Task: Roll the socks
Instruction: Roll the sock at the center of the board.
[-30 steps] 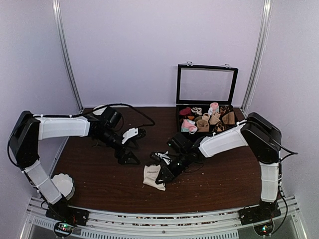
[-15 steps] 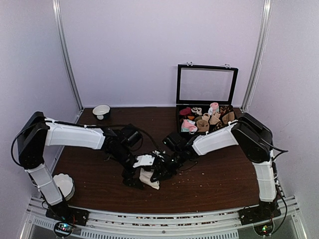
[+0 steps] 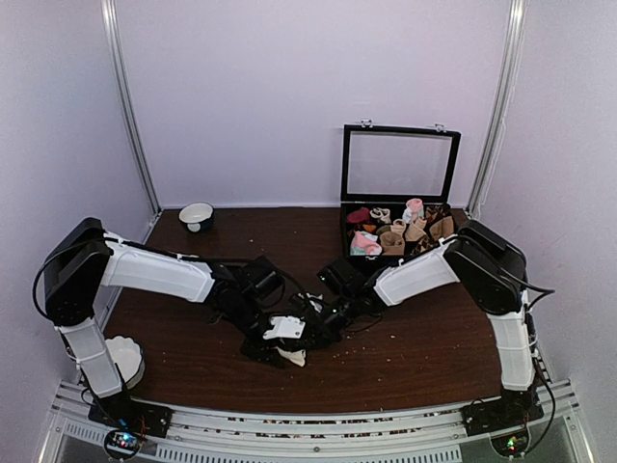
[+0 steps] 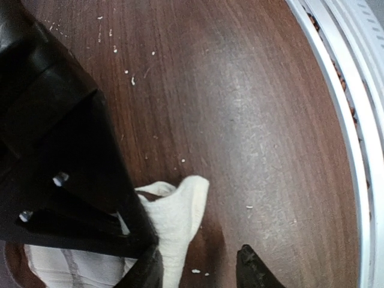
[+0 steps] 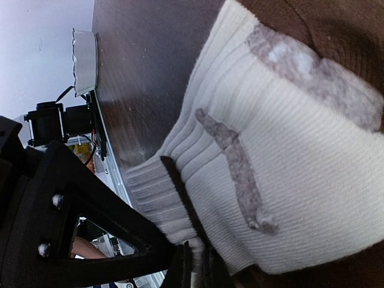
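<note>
Cream ribbed socks (image 5: 270, 150) sit toward 6 o'clock on the counter (image 4: 240, 90). The right claw (image 5: 195, 267) pinches their edge, and the left claw (image 4: 198, 273) stands partly spread at their corner.

A black box (image 3: 344, 227) with raised lid was seen at the back right of the bench (image 3: 434, 347), and a white bowl (image 3: 197, 214) at the back left.

High rear view spans table (image 3: 434, 359) — both wrist views crowd the socks (image 5: 282, 138).
</note>
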### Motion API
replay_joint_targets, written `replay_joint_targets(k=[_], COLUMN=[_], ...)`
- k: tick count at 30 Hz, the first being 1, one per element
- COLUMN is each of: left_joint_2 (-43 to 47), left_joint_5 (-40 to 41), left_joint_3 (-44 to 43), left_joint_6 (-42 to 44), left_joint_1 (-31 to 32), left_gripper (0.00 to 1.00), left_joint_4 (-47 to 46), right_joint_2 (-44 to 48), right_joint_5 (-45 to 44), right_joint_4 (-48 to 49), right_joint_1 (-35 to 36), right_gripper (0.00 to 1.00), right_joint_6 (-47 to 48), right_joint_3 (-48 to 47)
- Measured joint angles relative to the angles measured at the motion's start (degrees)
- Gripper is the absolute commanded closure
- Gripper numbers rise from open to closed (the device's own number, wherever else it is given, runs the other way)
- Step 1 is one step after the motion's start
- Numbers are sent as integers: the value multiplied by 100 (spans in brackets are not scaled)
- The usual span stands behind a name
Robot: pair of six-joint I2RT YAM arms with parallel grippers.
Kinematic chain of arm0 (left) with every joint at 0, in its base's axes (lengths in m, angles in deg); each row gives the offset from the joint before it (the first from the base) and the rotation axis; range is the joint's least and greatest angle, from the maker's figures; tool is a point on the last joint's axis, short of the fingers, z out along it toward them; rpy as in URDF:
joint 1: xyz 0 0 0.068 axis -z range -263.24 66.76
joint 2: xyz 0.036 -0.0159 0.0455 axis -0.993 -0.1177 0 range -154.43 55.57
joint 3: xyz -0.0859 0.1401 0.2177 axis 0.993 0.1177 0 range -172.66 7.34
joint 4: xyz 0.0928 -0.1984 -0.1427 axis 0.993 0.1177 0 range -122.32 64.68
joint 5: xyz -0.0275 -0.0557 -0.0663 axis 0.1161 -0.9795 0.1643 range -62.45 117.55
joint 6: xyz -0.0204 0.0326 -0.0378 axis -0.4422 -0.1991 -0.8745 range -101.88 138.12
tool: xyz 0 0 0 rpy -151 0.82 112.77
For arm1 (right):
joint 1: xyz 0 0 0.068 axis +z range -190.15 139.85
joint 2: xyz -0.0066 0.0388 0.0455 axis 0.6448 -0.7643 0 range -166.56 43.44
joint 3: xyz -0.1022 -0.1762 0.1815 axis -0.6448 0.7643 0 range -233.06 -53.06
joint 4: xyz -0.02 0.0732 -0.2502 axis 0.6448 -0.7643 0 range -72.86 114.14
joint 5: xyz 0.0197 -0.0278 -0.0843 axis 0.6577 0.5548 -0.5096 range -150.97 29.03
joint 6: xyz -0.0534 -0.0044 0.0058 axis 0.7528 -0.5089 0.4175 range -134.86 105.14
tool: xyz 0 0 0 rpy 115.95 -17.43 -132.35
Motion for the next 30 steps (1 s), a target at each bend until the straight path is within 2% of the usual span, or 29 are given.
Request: replay_joint_targets(k=[8, 19, 21, 23, 24, 25, 27, 28, 30], left_joint_2=[9, -190, -367, -511, -546, -575, -625, -629, -595], left_joint_5=[293, 658, 774, 796, 791, 776, 728, 715, 546], left_joint_3=[0, -330, -468, -546, -590, -636, -708, -726, -734], left_joint_6=[4, -109, -146, -151, -153, -155, -162, -166, -98], left_joint_1=[57, 61, 59, 50, 50, 50, 50, 46, 20], left_gripper=[60, 65, 68, 76, 79, 83, 88, 91, 93], left_joint_4=[-103, 2, -11, -48, -42, -20, 26, 55, 48], right_joint_2=[72, 321, 402, 485, 516, 551, 597, 616, 710], right_joint_5=[-7, -227, -256, -313, -337, -354, -350, -297, -94], right_joint_4=[584, 1086, 1156, 1241, 1294, 1344, 1414, 1467, 1574], right_joint_1=[-13, -92, -109, -122, -122, -125, -131, -140, -157], right_gripper=[94, 94, 94, 93, 90, 81, 46, 42, 45], right_joint_6=[-179, -203, -203, -208, -216, -223, -234, -297, -282], right_joint_3=[367, 861, 1003, 1137, 1198, 1263, 1344, 1370, 1392])
